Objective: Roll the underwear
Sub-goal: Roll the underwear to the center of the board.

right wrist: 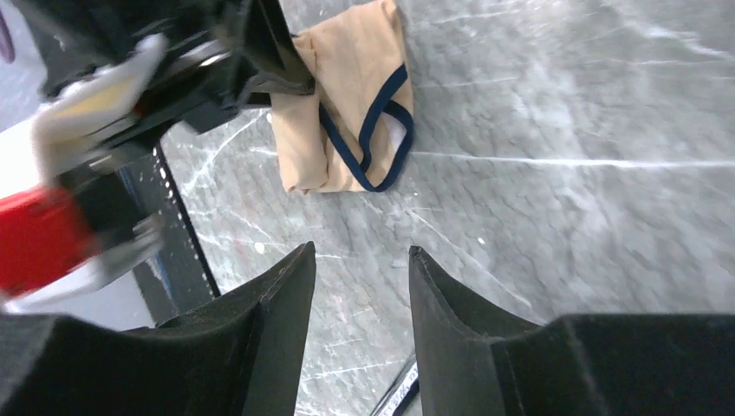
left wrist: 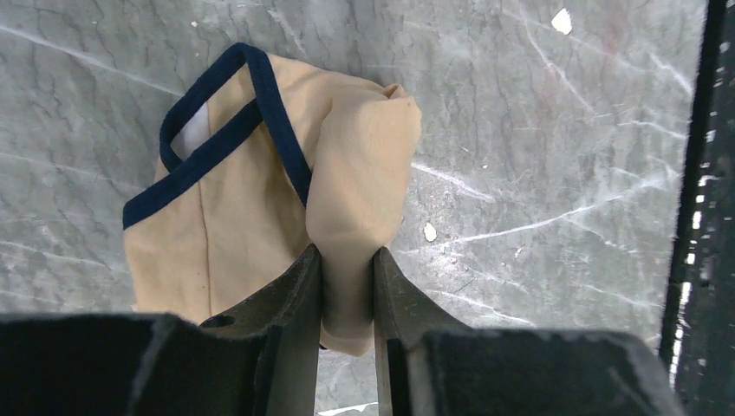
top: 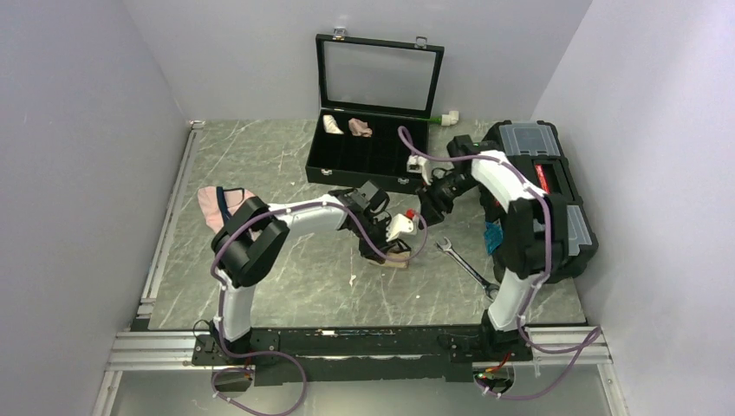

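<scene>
Underwear (left wrist: 225, 225) pinched in left gripper (left wrist: 347, 257), right gripper (right wrist: 360, 251) spread, hovering nearby.

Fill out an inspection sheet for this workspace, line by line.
Surface: grey marbled table, with a few white specks.
Job's things: tan underwear with navy edging, partly folded over, lying on the table.
Clutter: wrench; pink underwear; open black case holding two small fabric rolls; black toolbox.
Hands: left hand shut on a fold of the tan underwear; right hand open and empty, above the table, short of the underwear.
Cables: purple cables run along both arms.
Surroundings: plain pale walls on three sides.
</scene>
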Tool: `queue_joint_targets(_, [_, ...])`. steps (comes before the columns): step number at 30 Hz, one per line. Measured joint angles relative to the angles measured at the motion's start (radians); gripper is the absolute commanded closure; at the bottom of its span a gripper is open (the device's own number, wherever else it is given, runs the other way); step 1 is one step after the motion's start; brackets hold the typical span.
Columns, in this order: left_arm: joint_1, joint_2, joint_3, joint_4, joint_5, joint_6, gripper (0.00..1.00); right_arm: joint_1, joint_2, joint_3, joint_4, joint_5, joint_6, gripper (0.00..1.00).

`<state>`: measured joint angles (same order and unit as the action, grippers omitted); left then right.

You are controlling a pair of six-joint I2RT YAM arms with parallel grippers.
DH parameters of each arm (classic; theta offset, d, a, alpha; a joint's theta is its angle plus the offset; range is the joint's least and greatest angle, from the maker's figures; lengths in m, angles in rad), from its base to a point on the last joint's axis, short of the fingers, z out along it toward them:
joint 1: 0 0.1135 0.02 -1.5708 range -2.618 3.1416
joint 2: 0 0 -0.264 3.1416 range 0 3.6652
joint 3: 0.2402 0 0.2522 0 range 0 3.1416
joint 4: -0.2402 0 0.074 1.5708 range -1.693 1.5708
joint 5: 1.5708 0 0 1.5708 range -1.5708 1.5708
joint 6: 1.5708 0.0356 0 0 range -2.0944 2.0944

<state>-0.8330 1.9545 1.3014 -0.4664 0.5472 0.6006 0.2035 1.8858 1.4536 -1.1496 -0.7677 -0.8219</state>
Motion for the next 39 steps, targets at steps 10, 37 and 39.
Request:
queue_joint_targets(10, [0.114,0.27,0.35,-0.359,0.291,-0.038,1.0,-0.018,-0.402,-0.282,0.235,0.02,0.132,0.46])
queue_joint_targets(37, [0.189,0.607,0.692,-0.79,0.625,-0.052,1.0,0.478,-0.397,-0.529,0.537,0.454,0.129,0.46])
queue_joint_targets(39, [0.189,0.609,0.693,-0.796,0.627,-0.055,1.0,0.496,-0.374,-0.529,0.552,0.473,0.122,0.47])
